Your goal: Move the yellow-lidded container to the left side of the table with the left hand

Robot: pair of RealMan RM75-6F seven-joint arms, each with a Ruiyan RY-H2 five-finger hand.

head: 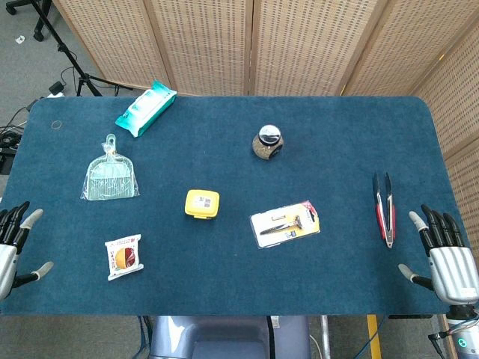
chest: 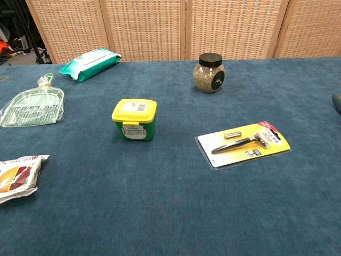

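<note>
The yellow-lidded container (head: 202, 203) (chest: 134, 119) is a small green tub with a yellow lid, standing upright near the middle of the blue table (head: 224, 149). My left hand (head: 15, 243) hovers over the table's front left edge, far left of the container, fingers spread and holding nothing. At the front right edge, my right hand (head: 445, 258) also has its fingers apart and holds nothing. Neither hand shows in the chest view.
A snack packet (head: 123, 256) and a bagged green dustpan (head: 111, 176) lie on the left side. A wet-wipes pack (head: 145, 108) sits back left, a black-lidded jar (head: 267, 142) behind centre, a packaged razor (head: 285, 224) right of the container, red tongs (head: 384, 208) far right.
</note>
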